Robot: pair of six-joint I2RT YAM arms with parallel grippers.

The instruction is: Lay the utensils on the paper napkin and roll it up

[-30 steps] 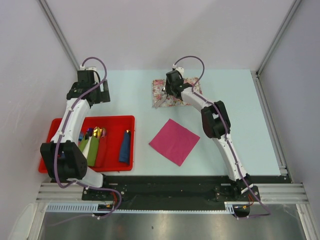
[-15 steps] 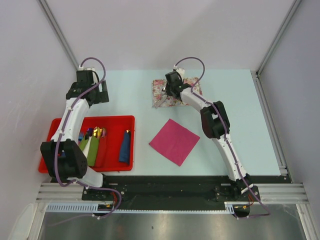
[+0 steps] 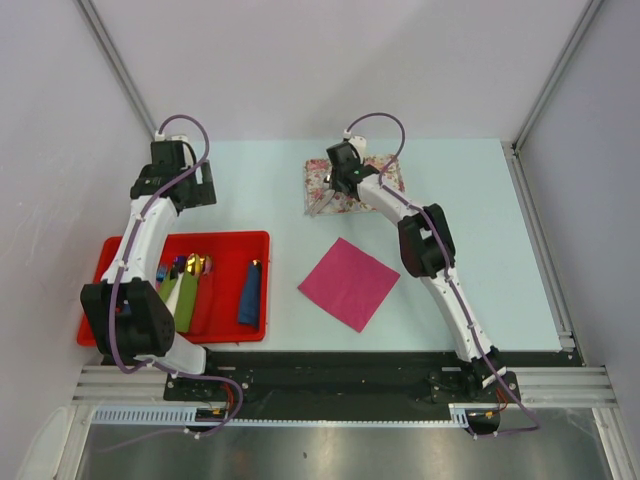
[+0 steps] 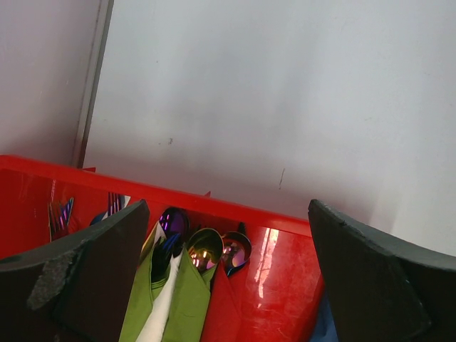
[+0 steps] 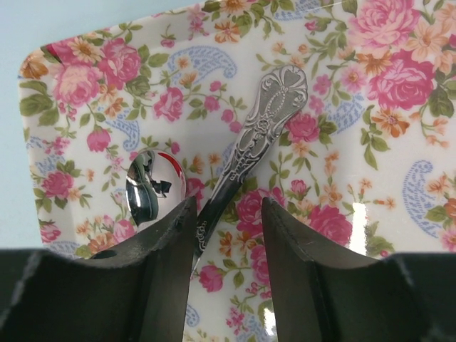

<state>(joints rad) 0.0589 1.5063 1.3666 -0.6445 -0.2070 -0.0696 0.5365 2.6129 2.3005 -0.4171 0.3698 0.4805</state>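
Utensil (image 5: 267, 117) on floral tray (image 5: 370, 107) | right hand (image 5: 228, 205) apart astride it; left hand (image 4: 226, 206) apart

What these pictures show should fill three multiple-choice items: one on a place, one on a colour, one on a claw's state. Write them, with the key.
1. Where does the ornate silver-grey metal utensil lie?
A) inside a cup
B) in a wire basket
C) on the floral-patterned rectangular tray

2. What colour is the square paper napkin?
A) magenta-pink
B) blue
C) green

3. How does the right claw stand?
A) shut on the napkin
B) open, fingers either side of the utensil's handle
C) holding the utensil aloft

Key:
1 C, printed flowers surround it in the right wrist view.
2 A, it shows plainly from above.
3 B, a gap shows beside the handle.
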